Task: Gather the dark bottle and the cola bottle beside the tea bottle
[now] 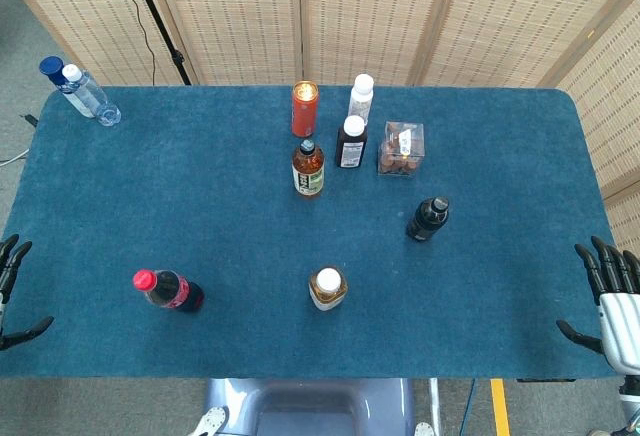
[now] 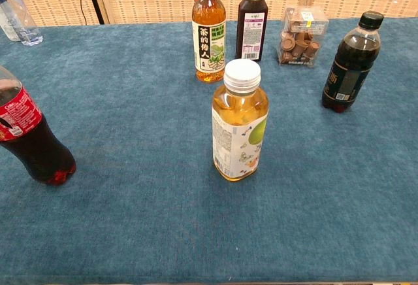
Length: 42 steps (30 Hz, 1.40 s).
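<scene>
The cola bottle [image 1: 168,289] [image 2: 29,138], red-capped, stands near the table's front left. The dark bottle [image 1: 428,218] [image 2: 351,63], black-capped, stands right of centre. A pale tea bottle [image 1: 328,288] [image 2: 240,125] with a white cap stands at front centre, between them and apart from both. Another amber tea bottle [image 1: 308,168] [image 2: 209,33] with a black cap stands further back. My left hand [image 1: 12,291] hangs off the table's left edge, fingers apart, holding nothing. My right hand [image 1: 610,296] hangs off the right edge, fingers spread, also holding nothing. Neither hand shows in the chest view.
Behind the amber tea bottle stand a red can [image 1: 304,108], a clear white-capped bottle [image 1: 361,96], a dark white-capped bottle [image 1: 351,142] and a clear box of brown sweets [image 1: 401,148]. Two water bottles [image 1: 85,91] stand at the far left corner. Blue cloth [image 1: 200,196] covers the table.
</scene>
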{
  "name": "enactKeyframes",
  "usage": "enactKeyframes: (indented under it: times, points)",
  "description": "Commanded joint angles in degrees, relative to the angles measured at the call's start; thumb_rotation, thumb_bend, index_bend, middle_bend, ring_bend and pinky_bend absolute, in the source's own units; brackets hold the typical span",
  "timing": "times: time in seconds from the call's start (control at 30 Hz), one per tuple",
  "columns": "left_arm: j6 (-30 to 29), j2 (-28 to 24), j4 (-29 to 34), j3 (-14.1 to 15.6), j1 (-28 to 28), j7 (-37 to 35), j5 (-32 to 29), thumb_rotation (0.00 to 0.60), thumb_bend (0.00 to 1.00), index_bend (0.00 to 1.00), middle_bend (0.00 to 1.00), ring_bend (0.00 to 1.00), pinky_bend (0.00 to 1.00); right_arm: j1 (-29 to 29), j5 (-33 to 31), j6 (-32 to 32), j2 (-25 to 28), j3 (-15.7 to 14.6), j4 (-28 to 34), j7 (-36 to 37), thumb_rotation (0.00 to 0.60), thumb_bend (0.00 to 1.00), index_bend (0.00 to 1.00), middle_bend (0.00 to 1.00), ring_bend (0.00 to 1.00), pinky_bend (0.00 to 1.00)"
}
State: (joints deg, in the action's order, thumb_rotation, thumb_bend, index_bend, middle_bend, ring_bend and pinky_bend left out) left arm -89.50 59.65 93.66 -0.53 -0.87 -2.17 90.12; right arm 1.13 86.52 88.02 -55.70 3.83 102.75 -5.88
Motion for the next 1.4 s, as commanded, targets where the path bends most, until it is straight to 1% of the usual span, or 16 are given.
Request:
enactKeyframes:
  times: [0.03, 0.2, 0.33, 0.67, 0.87, 0.97, 1.03, 1.13, 1.2, 1.33, 1.37, 1.4]
  points:
    - [-0.03, 0.01, -0.01, 0.06, -0.01, -0.04, 0.12, 0.600, 0.04, 0.00, 0.00, 0.00, 0.00, 0.01, 0.09, -0.02, 0.04, -0.05, 0.01, 0.10, 0.600, 0.00, 0.00, 0.00, 0.00, 0.00]
    - [-0.10, -0.09, -0.04, 0.31, 0.00, -0.35, 0.52, 0.600, 0.04, 0.00, 0.00, 0.00, 0.00, 0.11, 0.39, -0.21, 0.18, -0.15, -0.06, 1.06, 0.600, 0.00, 0.00, 0.00, 0.00, 0.00]
    - [-0.82, -0.63, -0.03, 0.67, 0.32, -1.33, 1.30, 0.600, 0.04, 0.00, 0.00, 0.00, 0.00, 0.67, 1.18, -0.96, 0.69, -0.19, -1.05, 5.18, 0.600, 0.00, 0.00, 0.00, 0.00, 0.00]
    - [-2.32, -1.01, 0.10, 1.21, 1.05, -1.48, 2.51, 0.600, 0.04, 0.00, 0.00, 0.00, 0.00, 2.10, 1.07, -2.64, 0.63, 0.44, -3.52, 11.63, 0.600, 0.00, 0.00, 0.00, 0.00, 0.00]
    - [-2.87, -1.05, 0.14, 1.29, 1.39, -1.25, 2.61, 0.600, 0.04, 0.00, 0.00, 0.00, 0.00, 2.65, -0.09, -2.16, -1.16, 1.64, -6.26, 11.64, 0.600, 0.00, 0.00, 0.00, 0.00, 0.00]
    - [-2.66, -1.14, 0.27, 1.37, 1.31, -1.54, 2.68, 0.600, 0.04, 0.00, 0.00, 0.00, 0.00, 3.40, -0.30, -3.17, -1.77, 1.91, -7.39, 13.67, 0.600, 0.00, 0.00, 0.00, 0.00, 0.00]
    - [-2.94, -1.33, 0.30, 1.47, 1.43, -1.76, 2.94, 0.600, 0.04, 0.00, 0.00, 0.00, 0.00, 4.62, -0.14, -5.53, -2.22, 1.78, -9.24, 18.16, 0.600, 0.00, 0.00, 0.00, 0.00, 0.00]
    - [-3.89, -1.58, 0.52, 1.58, 2.02, -2.12, 3.02, 0.600, 0.04, 0.00, 0.00, 0.00, 0.00, 6.69, 0.21, -9.45, -2.74, 1.60, -12.77, 28.07, 0.600, 0.00, 0.00, 0.00, 0.00, 0.00]
    - [-4.41, -1.76, 0.70, 1.77, 2.42, -1.89, 3.20, 0.600, 0.04, 0.00, 0.00, 0.00, 0.00, 8.12, 0.80, -11.76, -3.52, 1.40, -16.25, 33.94, 0.600, 0.00, 0.00, 0.00, 0.00, 0.00]
    - [-4.83, -2.04, 1.22, 1.95, 2.82, -1.67, 3.31, 0.600, 0.04, 0.00, 0.00, 0.00, 0.00, 11.29, 3.13, -16.04, -6.14, 0.36, -25.14, 48.40, 0.600, 0.00, 0.00, 0.00, 0.00, 0.00]
    - [-4.58, -2.12, 1.31, 1.95, 2.75, -1.64, 3.20, 0.600, 0.04, 0.00, 0.00, 0.00, 0.00, 12.13, 3.69, -16.94, -6.95, 0.12, -27.17, 52.07, 0.600, 0.00, 0.00, 0.00, 0.00, 0.00]
    - [-4.15, -2.11, 1.40, 1.94, 2.56, -1.53, 3.07, 0.600, 0.04, 0.00, 0.00, 0.00, 0.00, 13.78, 3.49, -19.21, -8.66, 0.29, -29.42, 57.28, 0.600, 0.00, 0.00, 0.00, 0.00, 0.00]
